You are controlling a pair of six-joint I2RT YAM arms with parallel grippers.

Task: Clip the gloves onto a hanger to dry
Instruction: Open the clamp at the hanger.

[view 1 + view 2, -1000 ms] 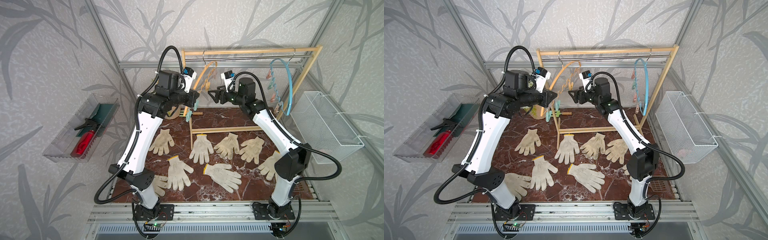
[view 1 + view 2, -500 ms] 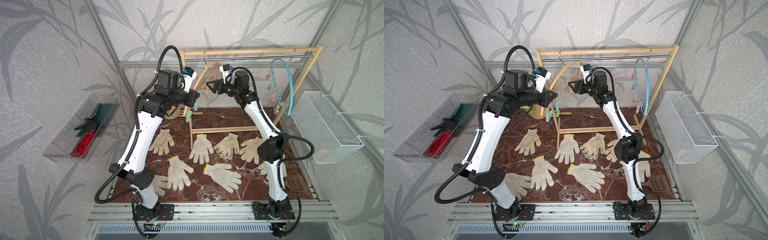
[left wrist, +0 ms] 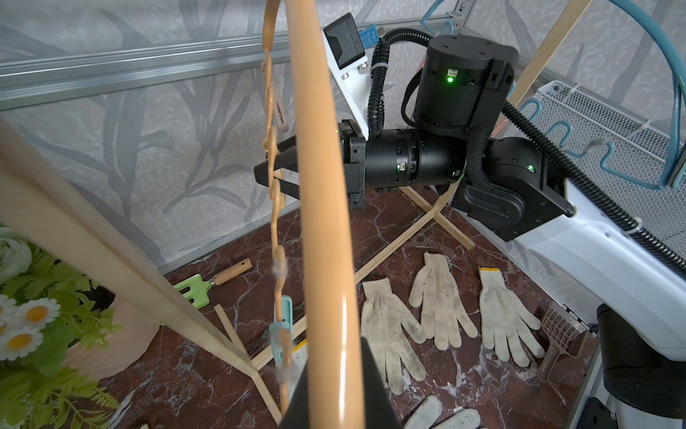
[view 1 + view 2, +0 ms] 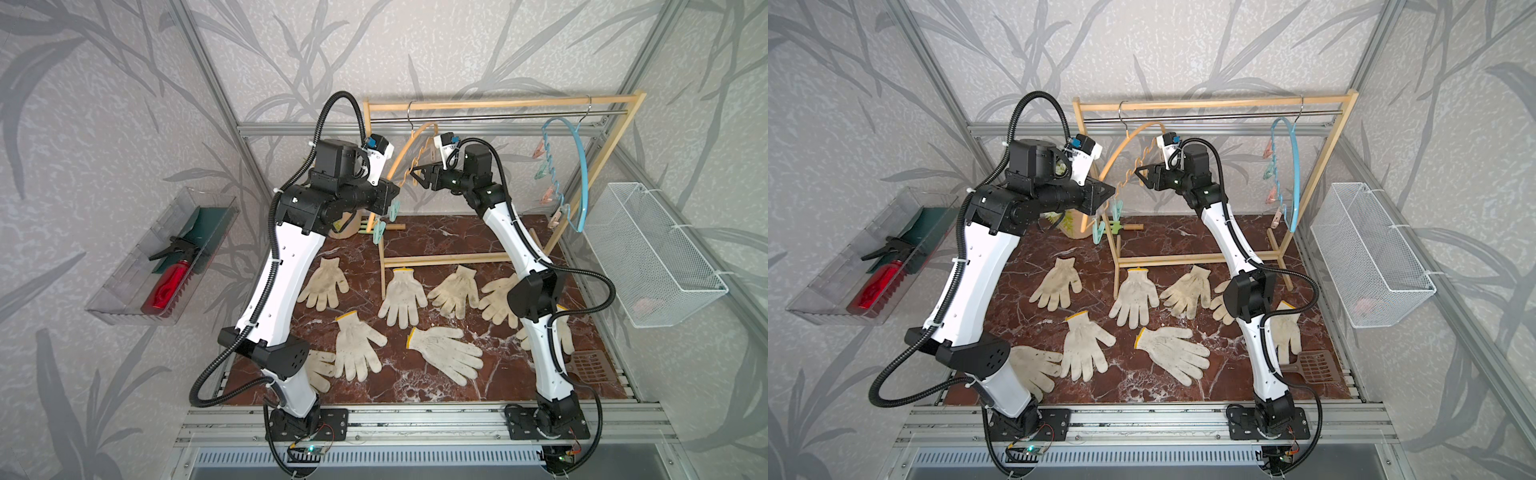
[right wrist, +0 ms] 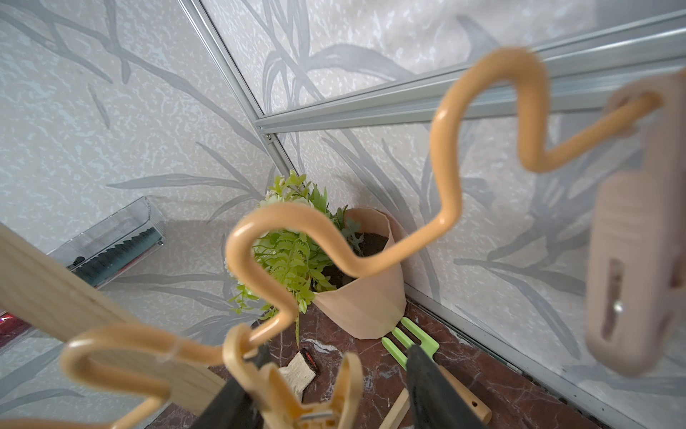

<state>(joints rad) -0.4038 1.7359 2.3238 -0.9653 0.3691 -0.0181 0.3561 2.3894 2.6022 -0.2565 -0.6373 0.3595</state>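
Several off-white gloves (image 4: 402, 297) (image 4: 1059, 282) lie flat on the marble floor in both top views, none of them held. An orange hanger (image 4: 402, 151) (image 4: 1113, 158) hangs from the wooden rack. My left gripper (image 4: 390, 195) (image 3: 334, 401) is shut on the hanger's smooth outer arc (image 3: 319, 223). My right gripper (image 4: 415, 176) (image 5: 326, 397) is open and straddles an orange clip (image 5: 308, 393) on the hanger's wavy bar (image 5: 445, 208). One of its fingers (image 5: 230, 405) touches the clip and the other stands apart from it.
The wooden rack (image 4: 498, 104) also carries a blue hanger (image 4: 585, 183) with pastel clips. Teal clips (image 4: 378, 230) hang low on the orange hanger. A potted plant (image 5: 363, 297) and green fork (image 3: 193, 286) sit behind. Wire basket (image 4: 656, 257) right, clear tray (image 4: 166, 257) left.
My right arm has reached forward to the orange hanger, and its jaws have narrowed around the orange clip. The left arm has held still on the hanger.
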